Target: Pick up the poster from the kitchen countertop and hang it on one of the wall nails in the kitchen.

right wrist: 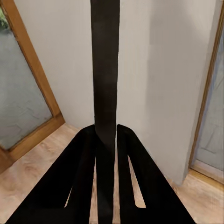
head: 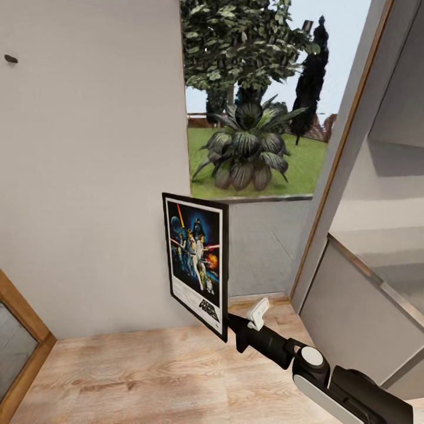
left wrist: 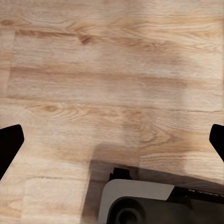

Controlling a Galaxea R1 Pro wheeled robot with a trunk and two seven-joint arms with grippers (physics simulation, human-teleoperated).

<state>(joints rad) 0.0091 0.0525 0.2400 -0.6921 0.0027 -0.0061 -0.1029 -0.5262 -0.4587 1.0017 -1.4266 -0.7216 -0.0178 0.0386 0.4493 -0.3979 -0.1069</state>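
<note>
Right wrist view puts the right gripper point(right wrist: 106, 182) at the centre of things: its two dark fingers point(right wrist: 81, 177) are pressed shut on the thin black edge of the poster point(right wrist: 105, 65), which rises straight up between them, so the frame is seen edge-on. From the head camera the same gripper point(head: 235, 327) sits at about five o'clock of the picture's centre, clamped on the lower corner of the poster point(head: 196, 259), with the arm point(head: 330, 377) reaching in from four o'clock. Pinching the bottom corner seems chosen to leave the top edge free for hooking and to keep the poster upright, its artwork facing the camera. Beyond the poster, at twelve to one o'clock, a window point(head: 259, 100) looks onto plants and lawn; at nine to eleven o'clock runs a plain wall point(head: 88, 176), and a small dark wall nail point(head: 10, 59) sits near ten o'clock, well apart from the poster and higher than it. Hanging is not yet done; I judge a carry up and toward that nail remains. Left wrist view looks down at the wooden floor point(left wrist: 93, 70), with the left gripper's fingertips point(left wrist: 9, 142) wide apart and empty.
</note>
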